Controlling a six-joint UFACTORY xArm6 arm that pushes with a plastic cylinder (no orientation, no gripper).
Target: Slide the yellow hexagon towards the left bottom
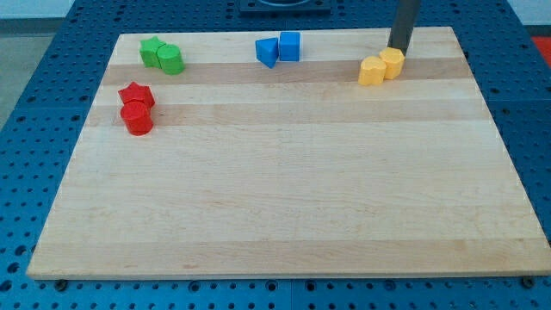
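Note:
The yellow hexagon (393, 62) sits near the view's top right on the wooden board (284, 198). A second yellow block (372, 71), of rounded shape, touches it on its lower left. The dark rod comes down from the view's top edge. My tip (398, 50) rests just above and slightly right of the yellow hexagon, touching or almost touching its upper edge.
A green star (152, 51) and a green cylinder (170, 59) sit at the top left. A red star (136, 94) and a red cylinder (137, 119) lie below them. A blue triangle (267, 52) and a blue cube (290, 46) sit at top centre.

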